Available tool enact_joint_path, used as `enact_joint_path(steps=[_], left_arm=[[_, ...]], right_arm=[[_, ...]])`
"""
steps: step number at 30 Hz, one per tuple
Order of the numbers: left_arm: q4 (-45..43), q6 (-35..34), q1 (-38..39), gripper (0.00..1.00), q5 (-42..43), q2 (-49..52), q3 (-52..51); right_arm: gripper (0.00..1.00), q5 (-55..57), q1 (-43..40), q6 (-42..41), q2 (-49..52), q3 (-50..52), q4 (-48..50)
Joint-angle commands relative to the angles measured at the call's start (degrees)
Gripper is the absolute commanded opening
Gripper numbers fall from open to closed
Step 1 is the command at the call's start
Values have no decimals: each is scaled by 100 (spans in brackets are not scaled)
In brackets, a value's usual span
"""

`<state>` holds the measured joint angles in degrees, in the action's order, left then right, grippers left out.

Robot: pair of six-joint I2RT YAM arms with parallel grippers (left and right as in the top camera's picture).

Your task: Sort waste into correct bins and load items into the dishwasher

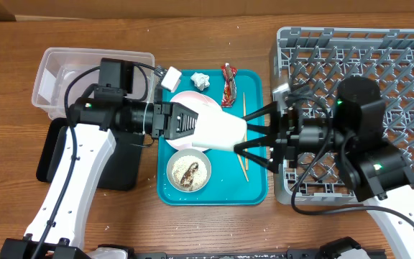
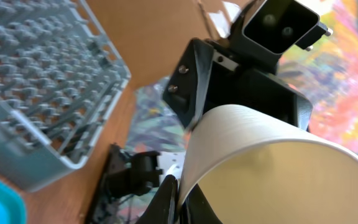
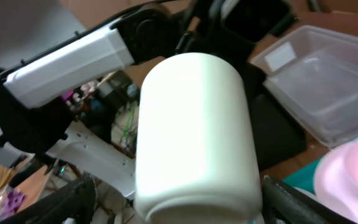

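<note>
Your left claw [image 1: 195, 126] is clenched on the rim of the small white cylindrical cup [image 1: 218, 129], holding it sideways above the flat teal plastic tray [image 1: 225, 187] with its base pointing right. Your right claw [image 1: 241, 134] is spread around that base and not yet closed. This looks like a handover, because the large grey pegged plastic dish rack [image 1: 379, 57] sits on the right of the counter [image 1: 192, 36].

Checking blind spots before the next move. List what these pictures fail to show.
- Overhead: pink plate mostly covered by the white cup and left gripper.
- Overhead: black tray partly under the left arm.
- Overhead: dish rack cut off at the right edge, its near part under the right arm.
- Right wrist: right gripper fingers blurred at the bottom edge; contact with the cup unclear.
</note>
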<state>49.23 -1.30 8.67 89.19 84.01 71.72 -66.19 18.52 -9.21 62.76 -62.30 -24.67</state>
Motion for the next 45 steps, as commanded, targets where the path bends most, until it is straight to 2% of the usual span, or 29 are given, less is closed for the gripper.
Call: enact_joint_path(steps=[1,3,4,6,8,10,12,13,14,16,20,24,29,35,41,44,45], left_arm=[[-59,133,116,4,138,46,44],[-57,133,140,4,138,46,44],[-57,133,149,4,138,46,44],[-57,133,151,4,138,46,44],[-57,133,149,4,131,46,44],[-50,131,149,21,127,46,44],[-37,107,142,62,70,46,44],[-37,55,138,78,-35,46,44],[-11,-44,138,85,-177,46,44],[131,-107,136,91,-525,46,44],[444,-107,76,93,-1200,46,44],[813,-63,-15,93,-1683,44,44],[898,-31,-2,91,-1919,22,44],[820,2,-2,91,-2041,22,44],[885,2,0,89,-2041,22,44],[920,0,0,87,-2039,20,44],[935,0,-2,85,-2039,20,46]], right_arm=[[76,-227,422,0,50,-151,195],[73,81,577,-79,81,-151,184],[66,205,614,-149,92,-151,168],[62,256,623,-146,90,-151,170],[53,275,616,-146,81,-153,188],[52,352,614,-144,48,-153,177],[52,610,597,-144,-37,-153,83],[52,837,553,-144,-114,-153,-22],[52,1071,487,-153,-199,-153,-146],[52,1655,225,-426,-461,-153,-496],[52,2734,-450,-699,-940,-153,-1370],[52,4345,-1327,-752,-1370,-153,-2723],[52,5810,-1980,-909,-1252,-151,-4111],[51,5803,-1956,-975,-431,-151,-4710],[51,5803,-1665,-1036,638,-151,-4671],[57,5831,-1429,-1038,1014,-153,-4564],[62,5884,-1357,-1060,1082,-153,-4548]])
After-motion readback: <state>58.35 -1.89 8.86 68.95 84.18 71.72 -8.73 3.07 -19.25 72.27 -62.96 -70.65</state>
